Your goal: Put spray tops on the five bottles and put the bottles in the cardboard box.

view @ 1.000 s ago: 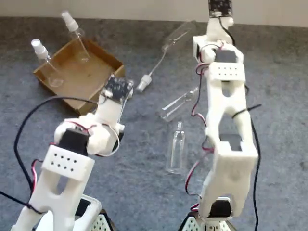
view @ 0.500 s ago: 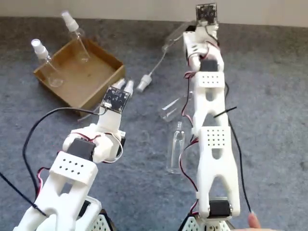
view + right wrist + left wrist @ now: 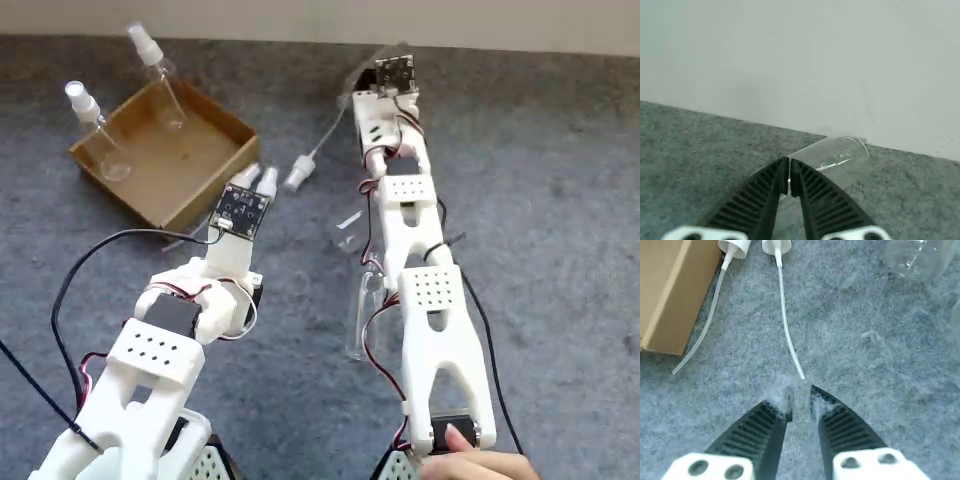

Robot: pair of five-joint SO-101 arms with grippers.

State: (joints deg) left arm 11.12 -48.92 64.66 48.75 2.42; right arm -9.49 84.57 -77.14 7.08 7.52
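The left tool point(image 3: 799, 401) is released, jaws a little apart w/ nothing btw. them, tips low over the grey desk point(image 3: 880, 350). Just in front of the tips ends the thin tube of the first spray top point(image 3: 777, 246); its white head lies further ahead. Beside it is the second spray top point(image 3: 734, 247), whose tube runs along the wall of the cardboard box point(image 3: 665, 290). On the other side, well apart, lies a clear bottle point(image 3: 920, 257) w/o top.

The right tool point(image 3: 789, 172) is clenched, jaws almost touching, nothing visible btw. them. The far bottle point(image 3: 837, 151) lies on its side directly behind the tips, near the pale wall point(image 3: 790, 60); whether they touch it, I cannot tell.

In the high view a third spray top point(image 3: 297, 178) lies btw. the arms, and an open bottle point(image 3: 358, 310) lies partly under the right arm. The box holds one capped bottle point(image 3: 95, 125) and another capped bottle point(image 3: 160, 80), both leaning, tops out over its rim.
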